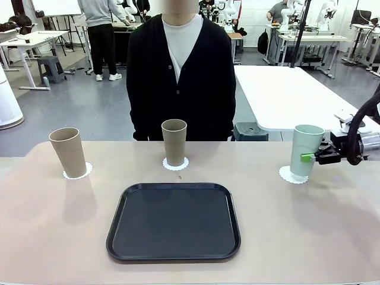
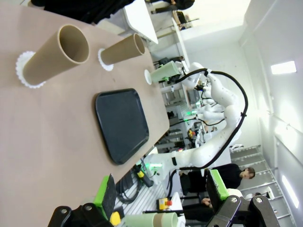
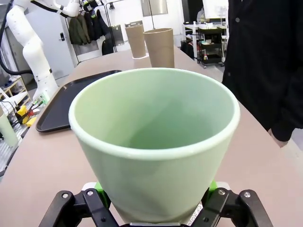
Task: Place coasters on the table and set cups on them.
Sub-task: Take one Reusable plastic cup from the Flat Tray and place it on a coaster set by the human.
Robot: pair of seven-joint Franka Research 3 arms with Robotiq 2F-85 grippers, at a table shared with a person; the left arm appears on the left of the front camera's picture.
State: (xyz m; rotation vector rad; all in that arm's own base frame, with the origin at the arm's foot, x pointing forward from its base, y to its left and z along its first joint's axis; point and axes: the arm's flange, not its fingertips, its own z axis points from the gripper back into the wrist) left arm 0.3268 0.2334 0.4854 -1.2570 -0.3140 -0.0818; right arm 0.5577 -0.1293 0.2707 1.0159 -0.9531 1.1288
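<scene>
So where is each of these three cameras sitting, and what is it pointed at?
Front: between the arms, facing the person across the table; right end effector shut on the mint cup.
Left wrist: on the left arm, looking down the table; open left end effector at bottom.
Right wrist: behind the gripped mint cup.
All share the black tray and tan cups.

**Free room and obstacles on the table**

The middle of the table (image 1: 53, 237) is taken up by a black tray (image 1: 173, 222), flat and bare. Behind it, three upright cups stand well apart in a row: a tan cup (image 1: 67, 152) at left, a tan cup (image 1: 174, 142) at centre, a mint cup (image 1: 306, 151) at right. Wide gaps are left between them. The right-hand approach is blocked by the right gripper (image 1: 310, 157), clamped on the mint cup. The far edge is occupied by a person (image 1: 181, 77).
</scene>
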